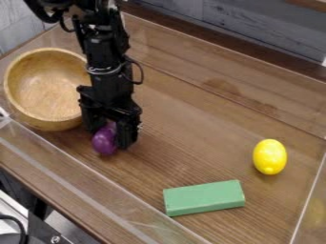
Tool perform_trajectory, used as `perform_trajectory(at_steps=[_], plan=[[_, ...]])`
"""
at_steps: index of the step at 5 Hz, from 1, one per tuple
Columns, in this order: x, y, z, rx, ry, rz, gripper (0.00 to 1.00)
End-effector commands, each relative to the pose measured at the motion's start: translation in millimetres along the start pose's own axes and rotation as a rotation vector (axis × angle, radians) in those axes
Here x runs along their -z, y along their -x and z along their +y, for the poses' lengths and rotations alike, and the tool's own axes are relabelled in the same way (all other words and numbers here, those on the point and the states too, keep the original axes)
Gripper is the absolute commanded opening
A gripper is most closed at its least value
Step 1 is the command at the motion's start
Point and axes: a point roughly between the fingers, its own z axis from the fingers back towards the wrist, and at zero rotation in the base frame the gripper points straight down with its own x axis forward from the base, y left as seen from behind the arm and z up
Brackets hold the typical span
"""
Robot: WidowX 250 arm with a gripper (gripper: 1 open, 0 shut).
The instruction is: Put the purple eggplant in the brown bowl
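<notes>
The purple eggplant (105, 142) lies on the wooden table just right of the brown bowl (38, 91). My gripper (111, 136) stands straight down over it, jaws open, with a black finger on each side of the eggplant's upper part. The eggplant's lower left end shows below the fingers; the rest is hidden behind them. The bowl sits at the left, tilted so its inside faces the camera, and holds nothing that I can see.
A yellow lemon (269, 156) rests at the right. A green rectangular block (204, 197) lies near the front edge. A clear low wall (76, 191) rims the table's front and sides.
</notes>
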Motion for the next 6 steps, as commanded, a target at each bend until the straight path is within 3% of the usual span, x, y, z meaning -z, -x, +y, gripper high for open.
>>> perform_trajectory(at_steps=[1, 3, 4, 6], plan=[[-4.2, -4.1, 6, -0.022, -0.003, -0.026, 1.0], [-4.3, -7.5, 8, -0.035, 0.005, -0.03, 1.0], [-3.8, -7.9, 9, -0.039, 0.005, -0.03, 0.0], [-14.8, -5.7, 11, -0.053, 0.012, -0.03, 0.0]])
